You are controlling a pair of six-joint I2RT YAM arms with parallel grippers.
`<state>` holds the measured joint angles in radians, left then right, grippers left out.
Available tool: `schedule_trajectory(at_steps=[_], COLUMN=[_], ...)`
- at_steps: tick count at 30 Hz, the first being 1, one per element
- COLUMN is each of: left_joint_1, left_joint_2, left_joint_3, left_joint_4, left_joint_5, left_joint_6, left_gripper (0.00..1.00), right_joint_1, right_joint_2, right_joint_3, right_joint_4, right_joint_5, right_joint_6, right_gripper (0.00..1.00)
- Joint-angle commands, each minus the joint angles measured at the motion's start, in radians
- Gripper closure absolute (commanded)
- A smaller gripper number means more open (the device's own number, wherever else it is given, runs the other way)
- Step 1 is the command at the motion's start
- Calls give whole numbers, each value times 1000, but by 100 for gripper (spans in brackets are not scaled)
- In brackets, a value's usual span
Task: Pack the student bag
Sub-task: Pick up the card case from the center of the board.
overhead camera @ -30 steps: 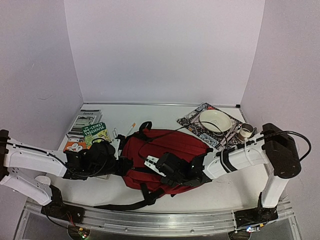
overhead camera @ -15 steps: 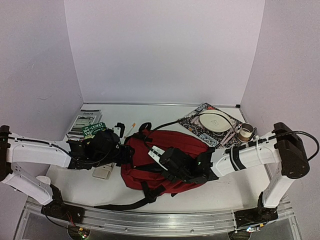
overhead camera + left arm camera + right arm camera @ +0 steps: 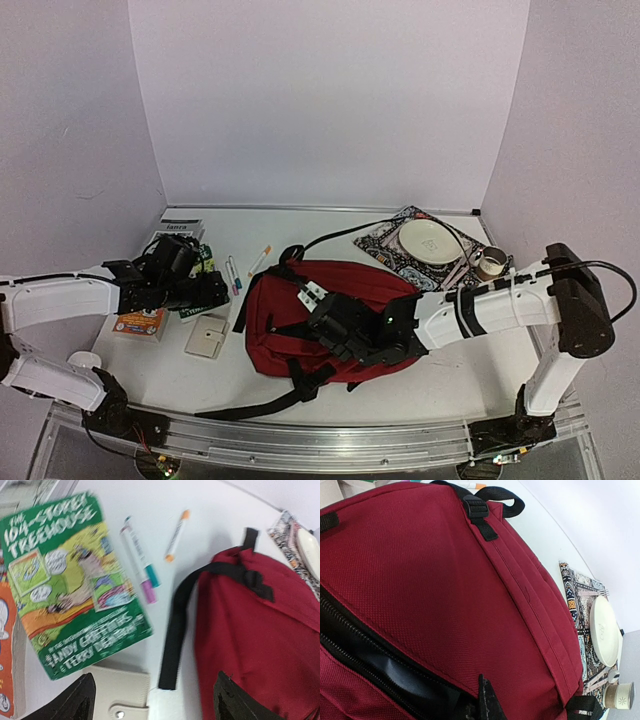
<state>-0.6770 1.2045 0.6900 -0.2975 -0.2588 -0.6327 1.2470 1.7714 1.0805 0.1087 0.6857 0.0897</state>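
Observation:
The student bag, dark red with black straps, lies flat mid-table; its zipper opening shows a dark inside. My right gripper rests on top of it, shut, pinching the red fabric edge beside the zipper. My left gripper hovers left of the bag and is open, its black fingertips wide apart over a beige case and a black strap end. Nothing is between them.
A green Treehouse book lies on an orange book, with more books behind. Markers and an orange pen lie between books and bag. Back right: patterned placemat, plate, cup.
My left gripper has opened and drawn back to the left, away from the bag's side and over the books, uncovering the beige case. The right gripper has shifted slightly farther across the bag, still shut.

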Motion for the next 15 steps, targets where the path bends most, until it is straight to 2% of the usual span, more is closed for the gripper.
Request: schedule_trajectory(at_steps=[1,6,15], left_joint_1=[125,228,241], left_joint_2=[-1,47,175], left_joint_3=[-50,-66,-60], left_joint_4=[-102,-103,-89], left_joint_5=[190,358,400], left_joint_6=[-12,29,75], left_gripper=[17,17,21], right_joint_1=[8,9,22], right_joint_2=[-23,-24,-22], right_joint_3=[54,62,54], right_joint_4=[-30,-30,-14], right_joint_5=[43,12,5], right_joint_6=[36,45,48], right_gripper=[100,100,100])
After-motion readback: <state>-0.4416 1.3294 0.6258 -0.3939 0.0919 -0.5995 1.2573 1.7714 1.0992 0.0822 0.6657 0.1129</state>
